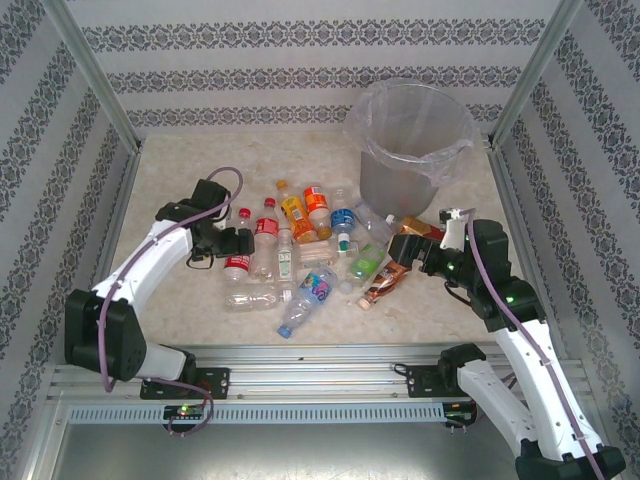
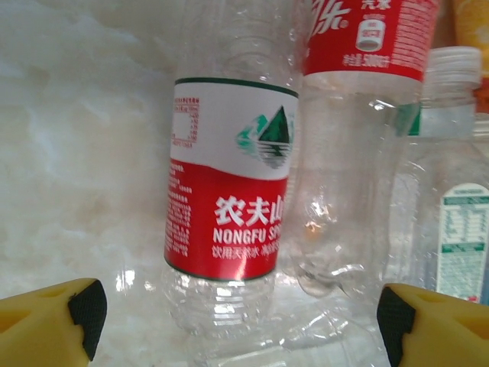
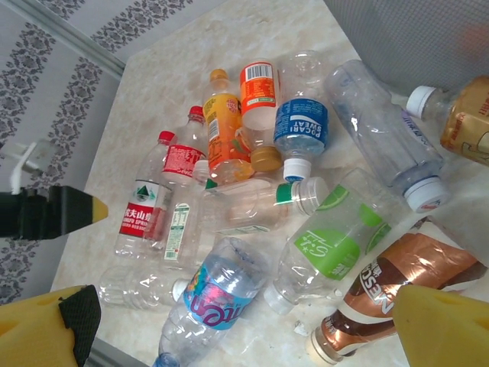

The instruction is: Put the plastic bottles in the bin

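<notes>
Stands open at the left end effector (image 2: 241, 325): yellow fingers (image 2: 53, 321) wide on both sides of a red-labelled bottle (image 2: 229, 191), clear of it. Gapes just as wide at the right end effector (image 3: 244, 321), poised over the plastic bottles (image 1: 300, 250) heaped in the middle of the surface (image 1: 180, 170). Leaves bare room along the left edge and at the far left. Places the bin (image 1: 415, 150) upright toward the far right corner, apart from the heap. Bends both arms inward from the near edge, elbows out.

Both white arms reach forward and inward, elbows bent; the left tool (image 1: 246, 243) and right tool (image 1: 399, 251) each hold their fingers wide apart.
</notes>
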